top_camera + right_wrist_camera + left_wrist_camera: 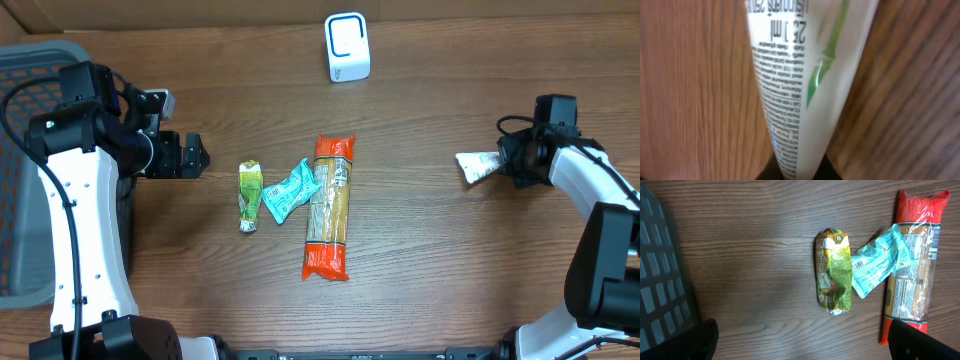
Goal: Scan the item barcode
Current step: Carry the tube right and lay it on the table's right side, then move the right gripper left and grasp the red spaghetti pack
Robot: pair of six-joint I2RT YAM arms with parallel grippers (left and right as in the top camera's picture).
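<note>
My right gripper (505, 160) is shut on the narrow end of a white tube (478, 165) with green marks and small black print, held low over the right side of the table. In the right wrist view the tube (800, 75) fills the middle, and the dark fingers (827, 167) pinch its lower end. No barcode shows on the visible face. The white scanner (347, 47) stands at the back centre, well apart from the tube. My left gripper (195, 155) stands wide open at the left with nothing between its fingers (917, 340).
A green-yellow packet (249, 195), a teal packet (288, 190) and a long orange pasta pack (330, 205) lie side by side mid-table. A grey basket (30, 70) sits at the far left edge, beside the left arm.
</note>
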